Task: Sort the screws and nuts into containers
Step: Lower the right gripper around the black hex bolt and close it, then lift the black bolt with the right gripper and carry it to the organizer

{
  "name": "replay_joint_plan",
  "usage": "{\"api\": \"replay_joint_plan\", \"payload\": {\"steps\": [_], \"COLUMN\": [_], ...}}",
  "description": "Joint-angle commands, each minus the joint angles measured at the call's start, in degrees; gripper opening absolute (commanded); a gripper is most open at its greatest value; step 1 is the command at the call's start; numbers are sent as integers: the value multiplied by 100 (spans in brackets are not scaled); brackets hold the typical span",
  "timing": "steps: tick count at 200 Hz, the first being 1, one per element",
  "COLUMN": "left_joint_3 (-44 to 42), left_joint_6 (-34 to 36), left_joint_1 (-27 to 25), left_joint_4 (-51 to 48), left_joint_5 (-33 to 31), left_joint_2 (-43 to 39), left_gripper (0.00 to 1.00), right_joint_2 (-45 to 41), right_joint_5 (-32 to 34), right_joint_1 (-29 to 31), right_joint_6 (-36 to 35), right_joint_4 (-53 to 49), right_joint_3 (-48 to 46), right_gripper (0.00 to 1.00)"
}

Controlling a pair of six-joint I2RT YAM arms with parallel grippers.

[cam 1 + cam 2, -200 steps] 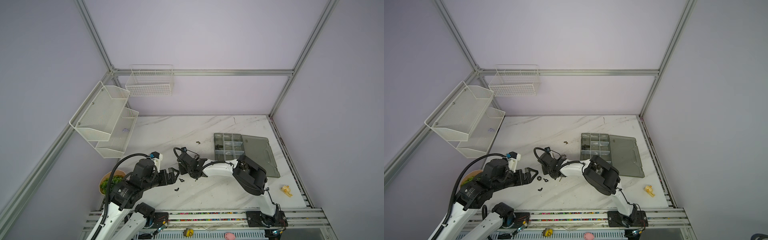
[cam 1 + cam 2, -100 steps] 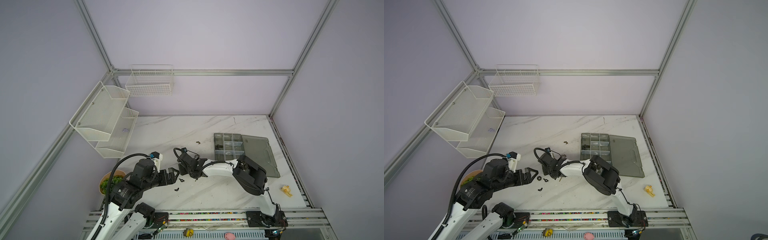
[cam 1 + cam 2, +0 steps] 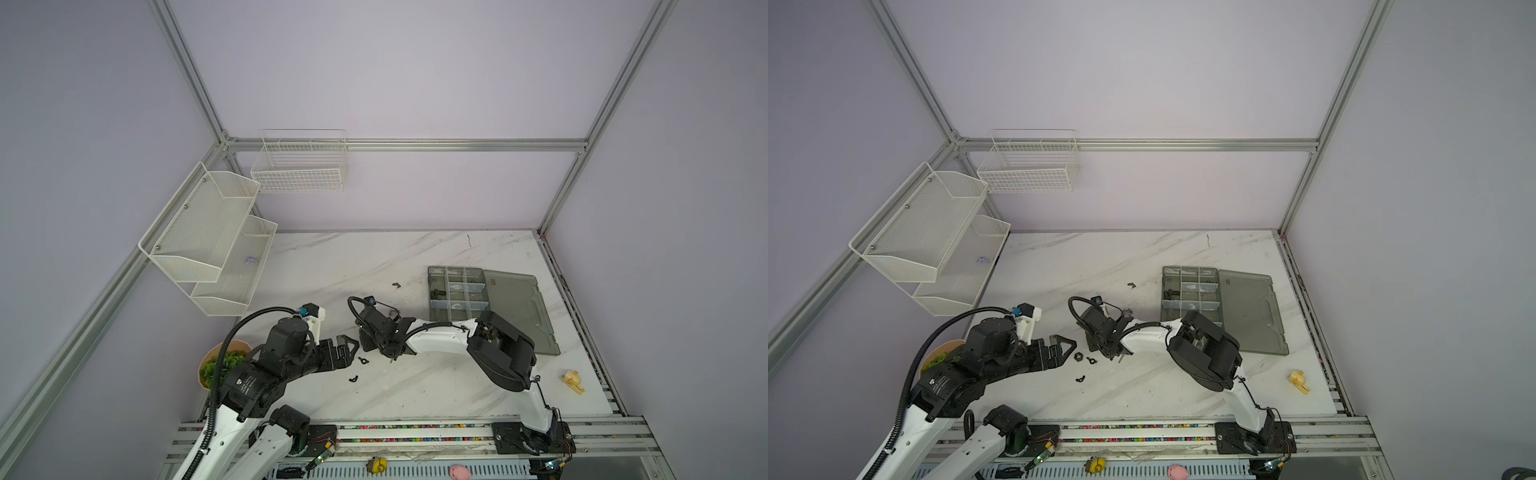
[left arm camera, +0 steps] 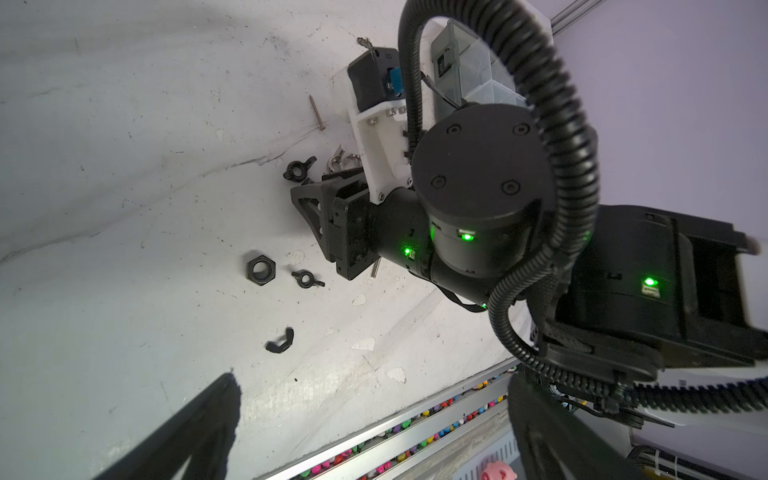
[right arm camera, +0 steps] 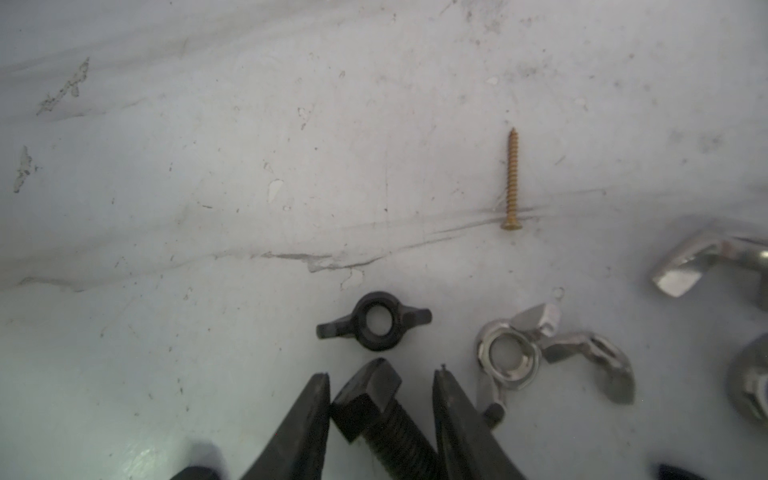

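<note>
My right gripper (image 5: 382, 374) is low over the table, its jaws round a black hex-head bolt (image 5: 374, 411). One finger presses the bolt's head and the other meets its threaded shank. Just past the tips lie a black wing nut (image 5: 374, 320), a silver wing nut (image 5: 515, 353) and a brass screw (image 5: 511, 178). My left gripper (image 4: 372, 378) stands open and empty close to a black hex nut (image 4: 260, 269) and two more black wing nuts (image 4: 307, 278) (image 4: 281, 340). The grey organizer box (image 3: 430, 291) lies open at the right, its containers showing.
The box's lid (image 3: 519, 311) lies flat beside it. White mesh shelves (image 3: 208, 241) and a wire basket (image 3: 299, 166) hang at the back left. A potted plant (image 3: 220, 365) sits by the left arm. A yellow toy (image 3: 573, 380) lies at the front right.
The right gripper's jaws have narrowed onto the bolt. Neither arm has visibly shifted in the top views.
</note>
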Motion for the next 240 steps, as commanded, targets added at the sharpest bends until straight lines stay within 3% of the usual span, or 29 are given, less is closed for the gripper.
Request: {"api": "replay_joint_plan", "payload": {"steps": [1,134,163,240], "left_joint_3": [-71,-40,-19,-53], "left_joint_6": [-2,82,71,34], "left_joint_1": [-16,-16,-16,-16], "left_joint_4": [244,272,275,367], "left_joint_5": [109,75,113,142], "left_joint_2": [46,111,90,101], "left_gripper": [100,100,100,100], "right_joint_2": [-72,-583,-441,-130], "right_joint_5": [67,-254,-194,69], "right_joint_1": [25,17,17,8], "right_joint_6": [28,-455,-429,-512], "right_joint_4": [-549,-196,-210,-242], "right_joint_3": [-144,-170,-186,-75], "right_gripper": [41,33,40,41]}}
